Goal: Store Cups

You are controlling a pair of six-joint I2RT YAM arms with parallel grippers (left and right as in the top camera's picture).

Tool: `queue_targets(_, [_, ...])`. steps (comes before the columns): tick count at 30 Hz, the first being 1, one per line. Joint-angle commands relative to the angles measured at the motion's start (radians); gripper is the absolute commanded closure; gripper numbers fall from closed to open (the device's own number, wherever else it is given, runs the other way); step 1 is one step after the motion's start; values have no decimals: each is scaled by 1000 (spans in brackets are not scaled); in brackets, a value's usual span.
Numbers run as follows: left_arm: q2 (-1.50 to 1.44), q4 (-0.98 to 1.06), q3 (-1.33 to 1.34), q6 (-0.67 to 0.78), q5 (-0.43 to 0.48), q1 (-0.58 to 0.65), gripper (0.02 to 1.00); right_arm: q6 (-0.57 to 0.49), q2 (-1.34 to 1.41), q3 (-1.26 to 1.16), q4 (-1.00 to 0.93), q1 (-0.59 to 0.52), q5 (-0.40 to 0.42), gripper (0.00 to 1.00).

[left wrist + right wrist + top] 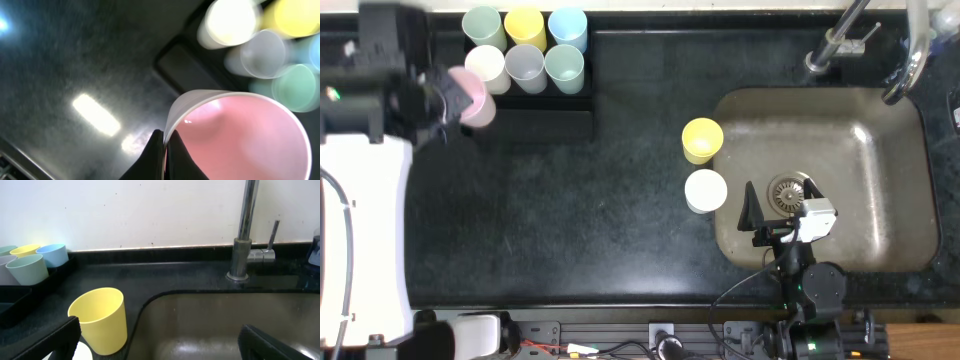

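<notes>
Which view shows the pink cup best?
Left wrist view: the pink cup is close, rim and inside clear, pinched by the left gripper. Top view shows it small beside the tray. Right wrist view faces the sink.

on the worktop [620, 230] the tray [545, 120] sits at about 10 o'clock against the back edge. six cups [526, 62] stand in its 12 o'clock half in two rows of three, and a seventh cup [473, 97] is pinched by the left gripper [445, 100] at the tray's 9 o'clock edge. the sink [880, 240] lies at 3 o'clock with the faucet [840, 40] at its 12 o'clock; just beside its 9 o'clock rim the rear cup [702, 140] stands at 12 o'clock of the front cup [705, 190], and the right gripper [752, 212] hangs over the sink's 9 o'clock part.
</notes>
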Motion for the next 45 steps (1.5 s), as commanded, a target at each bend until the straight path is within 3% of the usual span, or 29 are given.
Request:
queue_targets(1, [-29,68,-169,-76,11,59,982,5,-6,-13,5,-6,-5,3])
queue_targets(14, [142,258,-171,-103,42,103,982,5,-6,-13,5,-6,-5,5])
queue_targets(45, [307,361,-166,-158,51,103,980,5,-6,-13,5,-6,-5,3])
